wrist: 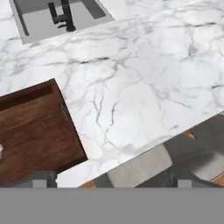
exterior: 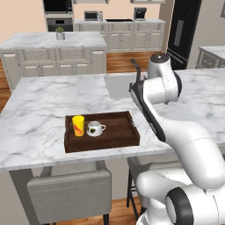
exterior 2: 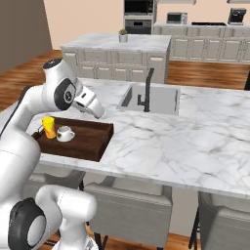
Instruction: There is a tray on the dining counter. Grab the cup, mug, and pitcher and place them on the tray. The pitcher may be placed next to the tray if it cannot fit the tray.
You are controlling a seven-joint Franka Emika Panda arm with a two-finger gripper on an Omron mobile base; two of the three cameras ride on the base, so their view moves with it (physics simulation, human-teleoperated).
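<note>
Cup [exterior: 78, 125] and mug [exterior: 95, 128] stand side by side at the tray's [exterior: 116, 135] left end, leaving its right half bare, probably for the pitcher. Tray sits near the counter's [exterior: 39, 114] front edge. Tool [wrist: 109, 183] hovers wide, empty, above the tray's right edge.

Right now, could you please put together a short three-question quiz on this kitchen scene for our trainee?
1. True or false: the yellow cup stands on the wooden tray.
2. What sits right beside the cup: A) white mug B) pitcher C) potted plant?
3. What black fixture rises at the sink?

Key: 1 true; 2 A; 3 the faucet.
</note>
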